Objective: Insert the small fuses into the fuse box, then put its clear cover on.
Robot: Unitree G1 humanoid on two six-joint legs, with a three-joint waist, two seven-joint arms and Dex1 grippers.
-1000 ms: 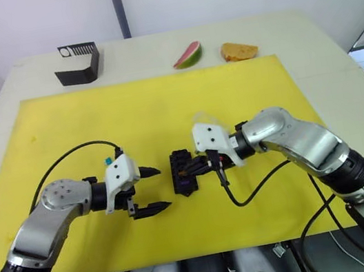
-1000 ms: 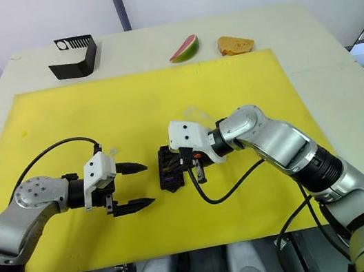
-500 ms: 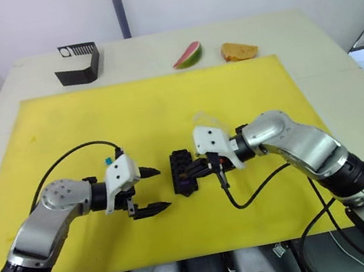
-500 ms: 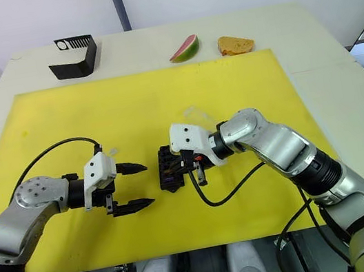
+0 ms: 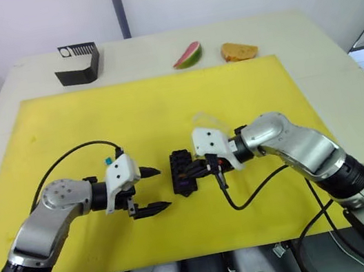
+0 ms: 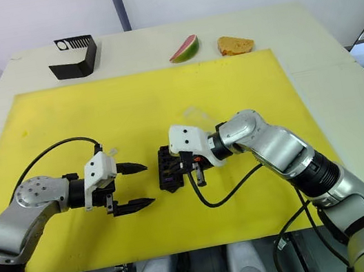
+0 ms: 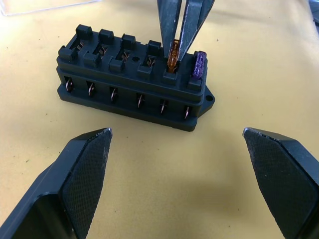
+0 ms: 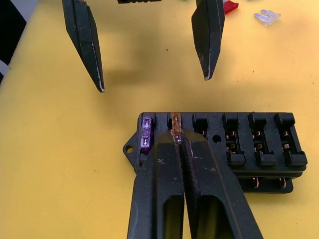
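The black fuse box (image 5: 182, 173) lies on the yellow mat between my two grippers. A purple fuse (image 7: 199, 65) stands in its end slot. Beside it an orange fuse (image 8: 175, 122) sits in the neighbouring slot, with my right gripper (image 8: 179, 142) shut on it from above. My left gripper (image 5: 163, 188) hangs open just left of the box, touching nothing. The clear cover (image 5: 204, 119) rests on the mat behind my right gripper. A red fuse (image 8: 230, 6) and a pale grey fuse (image 8: 267, 17) lie loose on the mat beyond the left gripper's fingers (image 8: 88, 47).
A black bent bracket (image 5: 78, 63) stands at the table's back left. A watermelon slice (image 5: 187, 55) and a piece of bread (image 5: 238, 50) lie at the back, beyond the yellow mat (image 5: 163, 104).
My right gripper has stayed almost still at the fuse box with the orange fuse. The left arm has stayed still.
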